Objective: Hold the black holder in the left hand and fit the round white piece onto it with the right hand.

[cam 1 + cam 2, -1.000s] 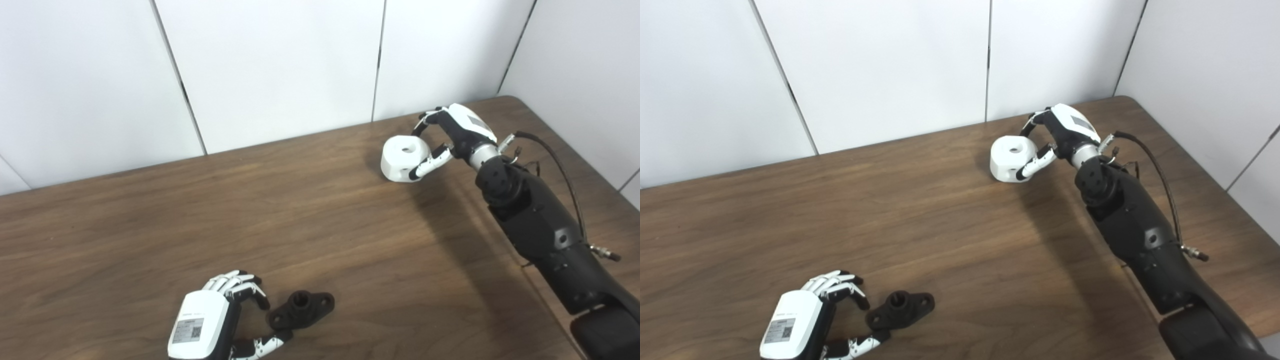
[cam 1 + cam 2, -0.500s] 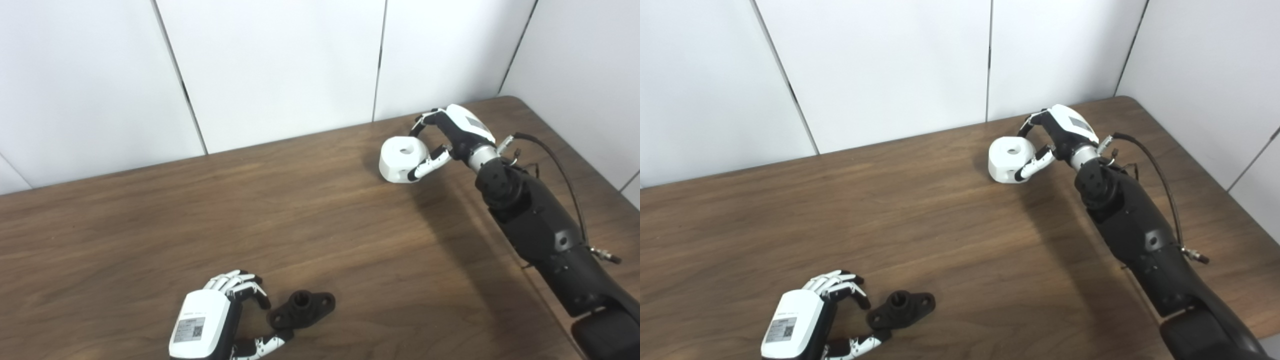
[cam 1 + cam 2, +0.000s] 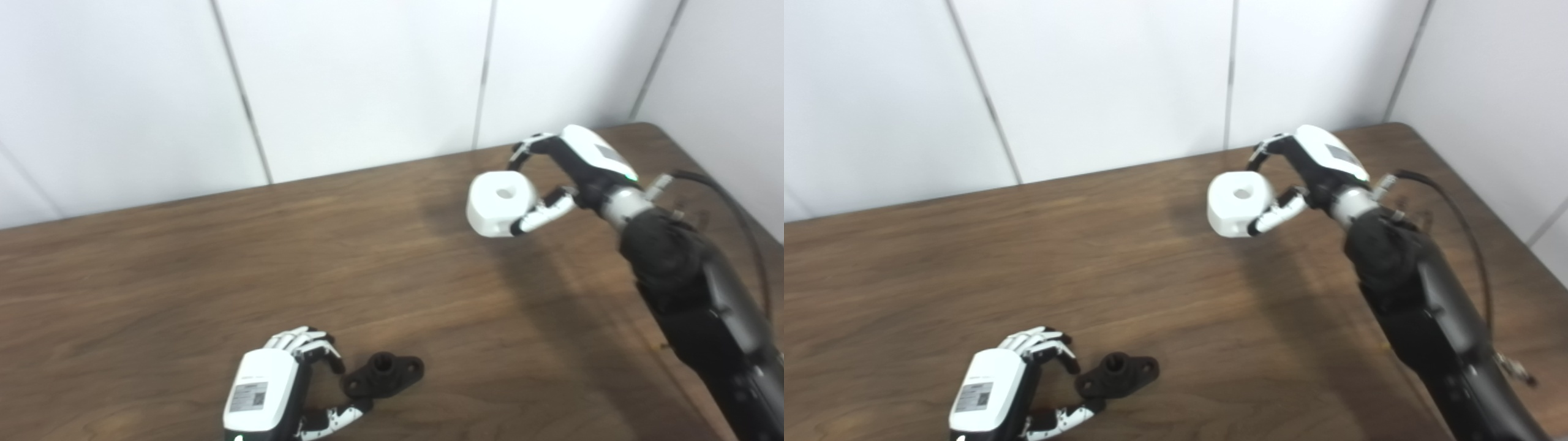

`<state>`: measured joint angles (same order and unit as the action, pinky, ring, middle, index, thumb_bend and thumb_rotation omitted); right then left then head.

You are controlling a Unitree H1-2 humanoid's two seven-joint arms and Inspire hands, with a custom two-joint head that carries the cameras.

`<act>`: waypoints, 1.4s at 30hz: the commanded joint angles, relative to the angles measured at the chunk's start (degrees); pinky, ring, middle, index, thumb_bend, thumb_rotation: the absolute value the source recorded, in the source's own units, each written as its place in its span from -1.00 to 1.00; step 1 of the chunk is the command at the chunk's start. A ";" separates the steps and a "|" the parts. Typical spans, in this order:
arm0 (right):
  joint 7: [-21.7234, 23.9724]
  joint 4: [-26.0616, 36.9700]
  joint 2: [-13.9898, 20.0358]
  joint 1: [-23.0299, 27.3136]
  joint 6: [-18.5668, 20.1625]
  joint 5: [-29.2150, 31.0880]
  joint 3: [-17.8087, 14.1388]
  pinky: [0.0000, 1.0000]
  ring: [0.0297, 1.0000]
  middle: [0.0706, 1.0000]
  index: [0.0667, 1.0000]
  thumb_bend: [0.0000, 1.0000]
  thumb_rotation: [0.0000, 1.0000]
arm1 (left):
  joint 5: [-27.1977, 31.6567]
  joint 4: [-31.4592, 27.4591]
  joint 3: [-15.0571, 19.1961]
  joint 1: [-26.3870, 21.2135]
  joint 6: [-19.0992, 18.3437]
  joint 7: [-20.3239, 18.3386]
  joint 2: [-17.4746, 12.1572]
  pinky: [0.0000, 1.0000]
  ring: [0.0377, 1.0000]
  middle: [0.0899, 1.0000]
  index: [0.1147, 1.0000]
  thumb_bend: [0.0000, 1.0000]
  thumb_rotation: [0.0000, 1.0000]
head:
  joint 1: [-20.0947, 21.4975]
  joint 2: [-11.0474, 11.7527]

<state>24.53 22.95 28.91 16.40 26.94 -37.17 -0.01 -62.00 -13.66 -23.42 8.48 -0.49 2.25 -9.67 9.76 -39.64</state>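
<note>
The round white piece (image 3: 497, 205), with a hole in its top, is off the table at the far right and throws a shadow to its left. My right hand (image 3: 572, 165) is shut on it, fingers over its far side and thumb on its near side. The black holder (image 3: 384, 373), a short socket on a flat two-holed flange, lies on the wooden table (image 3: 184, 275) near the front edge. My left hand (image 3: 269, 392) rests just left of it. Its curled fingers and thumb stand apart around the holder's left end, with no firm hold visible.
White wall panels run behind the table's far edge. The table's right edge and rounded far corner (image 3: 649, 125) lie close to my right arm (image 3: 692, 288), which has a loose cable beside it.
The camera has shifted, so the whole scene sits a little further right. My right hand has lifted the white piece off the table. The left hand and the holder stay as they were.
</note>
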 commanded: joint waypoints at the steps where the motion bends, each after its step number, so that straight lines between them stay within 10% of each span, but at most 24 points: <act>1: 3.09 4.69 -0.86 0.80 -0.04 -1.14 -1.64 0.82 0.85 0.59 -0.11 0.04 -0.72 | -2.81 3.47 -0.73 0.83 -2.70 -2.12 -0.28 0.58 0.59 0.42 -0.16 0.04 -0.91 | -0.47 -0.34; 12: 17.20 16.34 -9.34 -2.96 -0.06 -6.61 -3.54 0.80 0.85 0.59 -0.11 0.05 -0.73 | -4.05 3.27 -1.56 -0.06 -5.24 -4.44 0.77 0.63 0.63 0.46 -0.16 0.04 -0.90 | -2.61 -2.29; 42: 29.30 26.75 -21.08 -9.76 -0.09 -9.17 0.13 0.71 0.86 0.61 -0.11 0.04 -0.73 | -2.46 4.28 -2.41 -1.68 -5.87 -3.85 1.27 0.64 0.66 0.45 -0.15 0.04 -0.90 | -2.97 -3.90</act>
<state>53.93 47.59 8.31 5.48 27.08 -46.08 0.32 -62.97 -12.62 -25.24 6.41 -4.25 1.35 -8.11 6.77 -43.51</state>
